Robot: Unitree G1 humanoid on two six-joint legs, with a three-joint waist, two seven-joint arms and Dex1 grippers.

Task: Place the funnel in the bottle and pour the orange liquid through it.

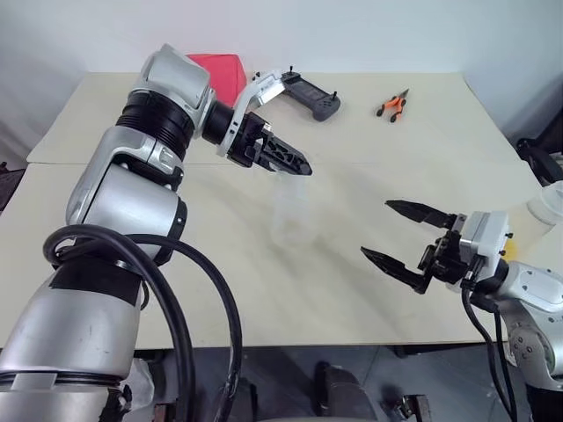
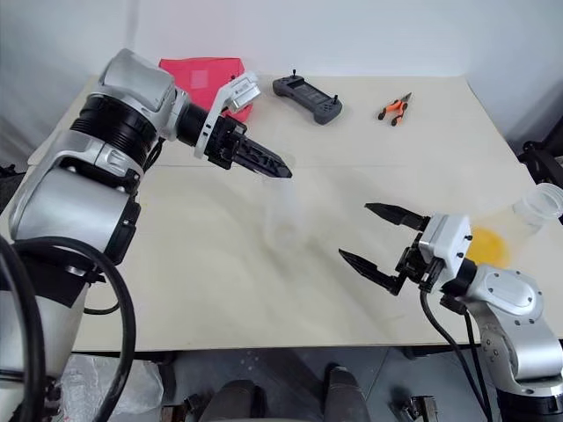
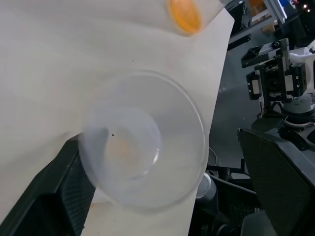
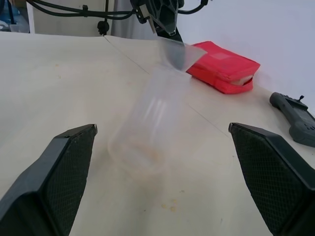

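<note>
Left wrist view, clear round-rimmed plastic funnel (image 3: 147, 142), smooth pale table (image 3: 59, 59)

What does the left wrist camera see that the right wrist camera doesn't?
Left wrist view: down into the funnel, plus the orange liquid near the table's edge. Right wrist view: the bottle from the side, a red pouch and a black controller. Both: the funnel, the pale table, and open fingers, of the left gripper or right gripper.
</note>
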